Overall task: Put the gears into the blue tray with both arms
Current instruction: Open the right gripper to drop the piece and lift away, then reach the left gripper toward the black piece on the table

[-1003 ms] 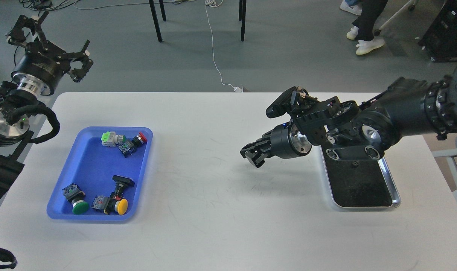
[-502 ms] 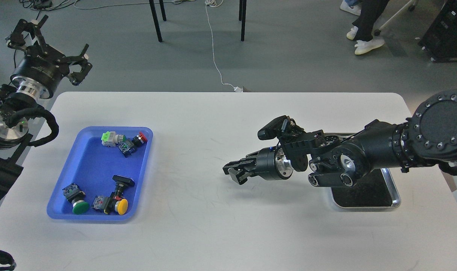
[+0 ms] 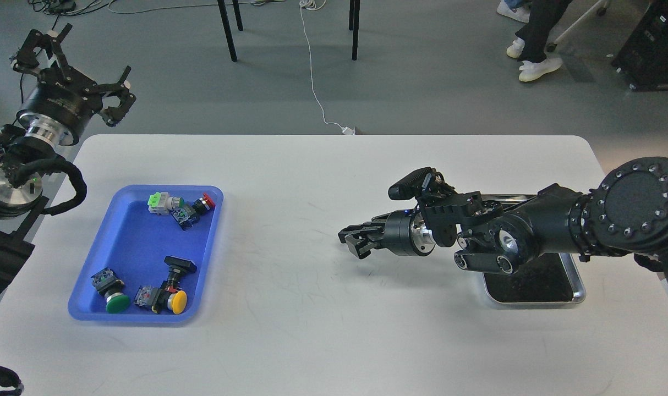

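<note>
The blue tray [image 3: 129,247] lies on the left of the white table and holds several coloured-cap push-button switches [image 3: 171,300]. I cannot make out any gears; the steel tray's dark inside is too dim to read and is partly covered by my right arm. My right gripper [image 3: 352,242] hovers over the table's middle, pointing left toward the blue tray. Its dark fingers sit close together, and I cannot tell whether anything is between them. My left gripper [image 3: 76,70] is raised beyond the table's far left corner, with its fingers spread open and nothing in them.
A shiny steel tray [image 3: 579,294] with a dark inside sits at the right, under my right forearm. Bare table lies between the two trays. Chair legs, a white cable and a person's feet are on the floor beyond the table.
My right arm moved down over the steel tray. Its gripper went left toward the blue tray, then drew back slightly right and ended lower. The left arm barely moved.
</note>
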Robot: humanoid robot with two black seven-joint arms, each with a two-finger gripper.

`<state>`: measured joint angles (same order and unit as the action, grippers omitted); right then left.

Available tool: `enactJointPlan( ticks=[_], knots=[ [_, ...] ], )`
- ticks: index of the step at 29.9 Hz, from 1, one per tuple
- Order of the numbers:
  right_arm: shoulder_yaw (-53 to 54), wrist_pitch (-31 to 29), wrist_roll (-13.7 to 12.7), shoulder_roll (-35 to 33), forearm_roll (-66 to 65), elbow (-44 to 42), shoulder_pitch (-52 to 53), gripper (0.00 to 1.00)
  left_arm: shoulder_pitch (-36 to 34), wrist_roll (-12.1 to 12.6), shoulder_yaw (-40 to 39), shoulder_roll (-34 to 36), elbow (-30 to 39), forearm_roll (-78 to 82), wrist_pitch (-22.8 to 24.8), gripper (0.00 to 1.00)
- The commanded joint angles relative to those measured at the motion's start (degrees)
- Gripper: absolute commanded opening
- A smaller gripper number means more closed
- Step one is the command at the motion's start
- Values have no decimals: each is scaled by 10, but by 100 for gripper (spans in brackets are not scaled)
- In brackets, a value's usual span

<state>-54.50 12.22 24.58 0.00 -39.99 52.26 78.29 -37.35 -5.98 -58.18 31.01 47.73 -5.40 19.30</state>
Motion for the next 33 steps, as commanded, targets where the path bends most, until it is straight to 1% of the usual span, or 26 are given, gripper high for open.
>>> enactJointPlan(
  ticks=[1,3,4,5,6,7,10,11,15,19,20,23,27,30,31,33],
  knots=[
    [3,0,1,0,2,5,6,57,0,0,0,1,0,0,-1,98],
    [23,0,0,0,2,7,10,69,-1,0,0,1,0,0,-1,98],
    [37,0,0,0,3,7,11,76,-1,0,0,2,0,0,-1,98],
    [54,0,0,0,3,7,11,85,-1,1,0,2,0,0,-1,98],
    [67,1,0,0,5,7,11,91,-1,1,0,2,0,0,-1,98],
    [83,1,-1,0,7,7,12,94,-2,2,0,3,1,1,0,98],
    [151,-5,-1,0,10,5,33,96,-4,7,2,12,3,4,0,98],
    [177,-7,-1,-15,10,5,34,96,-5,8,3,15,5,5,0,98],
    [294,-22,-1,-109,10,10,30,97,-24,9,34,23,17,7,-1,98],
    [440,-62,-6,-224,10,55,6,96,-75,6,107,33,25,33,-1,98],
    [480,-72,-7,-254,10,67,-12,96,-95,6,129,34,25,53,0,98],
    [582,-96,-8,-310,29,95,-77,97,-133,3,176,31,25,131,3,98],
    [671,-121,-9,-377,90,121,-169,96,-157,4,191,22,70,251,3,97],
    [718,-134,-7,-400,149,128,-233,96,-161,4,192,-2,115,368,1,96],
    [726,-137,-7,-404,163,129,-246,96,-161,4,192,-10,120,396,0,95],
    [756,-155,-8,-417,219,129,-287,96,-160,4,199,-51,127,512,-5,92]
  ],
)
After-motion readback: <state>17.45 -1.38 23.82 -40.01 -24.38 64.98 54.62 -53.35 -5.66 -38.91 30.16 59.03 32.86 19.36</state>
